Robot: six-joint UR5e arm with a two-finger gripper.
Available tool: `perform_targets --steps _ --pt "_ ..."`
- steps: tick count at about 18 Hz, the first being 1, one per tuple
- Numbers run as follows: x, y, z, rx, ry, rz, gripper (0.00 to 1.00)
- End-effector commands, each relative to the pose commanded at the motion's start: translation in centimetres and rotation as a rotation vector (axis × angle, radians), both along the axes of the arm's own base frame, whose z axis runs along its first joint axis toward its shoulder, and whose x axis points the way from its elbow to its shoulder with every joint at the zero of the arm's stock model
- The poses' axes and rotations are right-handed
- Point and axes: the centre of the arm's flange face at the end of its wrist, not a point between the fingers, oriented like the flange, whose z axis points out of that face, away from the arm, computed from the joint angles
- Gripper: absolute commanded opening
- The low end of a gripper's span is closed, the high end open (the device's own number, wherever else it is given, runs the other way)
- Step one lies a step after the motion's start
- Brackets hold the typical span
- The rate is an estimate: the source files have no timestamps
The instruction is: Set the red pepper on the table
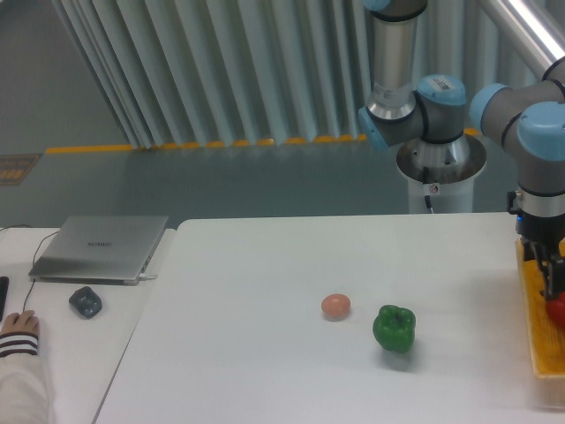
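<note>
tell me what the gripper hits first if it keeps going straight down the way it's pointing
Most likely the red pepper, lying in the yellow tray right below the gripper. Depth is hard to judge at the picture's edge.

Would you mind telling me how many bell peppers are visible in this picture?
2. The green pepper sits on the table, right of the pinkish ball. The red pepper lies in the yellow tray at the right edge, mostly cut off, beside the gripper.

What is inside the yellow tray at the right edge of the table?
Inside the yellow tray a small part of the red pepper shows, with the gripper lowered over it. The picture edge cuts off the rest of the tray.
</note>
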Motion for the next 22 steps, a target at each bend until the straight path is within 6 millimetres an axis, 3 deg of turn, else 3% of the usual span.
perform_targets --steps 3,5,6,9,11,13,16,22 --pt "-0.4 -0.3 0.4 -0.001 0.019 0.02 1.0" --pt "-2.4 -2.6 0.4 0.002 0.015 0.114 1.0" --pt "-2.6 -2.7 0.4 0.005 0.018 0.109 1.0" --pt "-2.7 -2.3 0.7 -0.002 0.035 0.052 1.0" --pt "-2.8 -2.3 0.8 -0.017 0.048 -0.078 1.0" --pt "-3.3 -1.8 0.5 -0.062 0.074 -0.143 1.0" --pt "-1.6 0.6 -0.2 -0.183 0.126 -0.222 1.0" --pt "-1.5 3.2 -4.4 -0.267 0.079 -0.503 1.0"
